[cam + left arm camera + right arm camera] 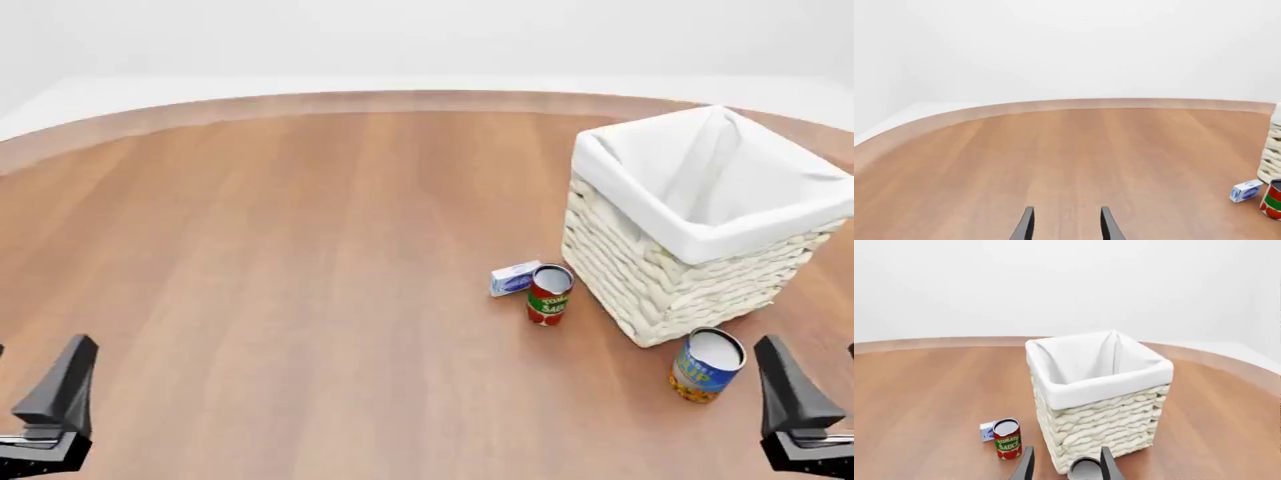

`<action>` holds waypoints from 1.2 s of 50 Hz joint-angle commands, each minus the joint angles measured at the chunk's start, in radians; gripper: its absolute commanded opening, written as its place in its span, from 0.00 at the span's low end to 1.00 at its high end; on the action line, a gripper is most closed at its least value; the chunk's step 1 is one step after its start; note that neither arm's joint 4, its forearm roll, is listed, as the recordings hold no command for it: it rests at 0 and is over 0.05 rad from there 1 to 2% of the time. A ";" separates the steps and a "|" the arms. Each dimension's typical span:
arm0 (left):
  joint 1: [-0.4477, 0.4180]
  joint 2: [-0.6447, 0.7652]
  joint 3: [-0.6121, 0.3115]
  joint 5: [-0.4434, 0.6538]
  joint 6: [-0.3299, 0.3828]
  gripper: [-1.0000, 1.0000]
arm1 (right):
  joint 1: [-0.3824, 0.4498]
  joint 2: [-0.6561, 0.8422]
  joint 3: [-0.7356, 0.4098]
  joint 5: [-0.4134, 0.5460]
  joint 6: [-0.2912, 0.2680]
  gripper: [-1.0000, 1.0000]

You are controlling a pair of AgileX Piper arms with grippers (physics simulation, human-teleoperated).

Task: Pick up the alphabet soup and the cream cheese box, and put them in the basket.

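Both end effectors, left (1066,227) and right (1066,465), spread and empty at frame bottom; basket (667,285) right of centre, nothing visible inside.

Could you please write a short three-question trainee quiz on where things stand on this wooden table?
1. True or false: the blue and yellow alphabet soup can already lies in the cream wicker basket.
2. Which stands closer to the red and green tomato sauce can: A, the small blue and white cream cheese box; B, the soup can?
3. Fill in: both open grippers hold ____.

Key: 1 false; 2 A; 3 nothing.
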 commanded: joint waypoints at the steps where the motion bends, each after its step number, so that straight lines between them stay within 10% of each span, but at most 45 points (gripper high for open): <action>1: 0.000 0.005 -0.003 -0.001 0.000 1.00 | 0.005 0.049 0.000 -0.016 -0.009 1.00; 13: 0.000 0.005 -0.003 -0.001 0.000 1.00 | 0.009 0.107 0.000 -0.043 -0.049 1.00; 27: 0.000 0.005 -0.003 -0.001 0.000 1.00 | 0.080 0.574 -0.099 -0.249 -0.199 1.00; 35: 0.000 0.005 -0.003 -0.001 0.000 1.00 | 0.147 0.589 -0.195 -0.162 -0.215 1.00; 60: 0.000 0.005 -0.003 -0.001 0.000 1.00 | 0.322 0.821 -0.497 -0.040 -0.498 1.00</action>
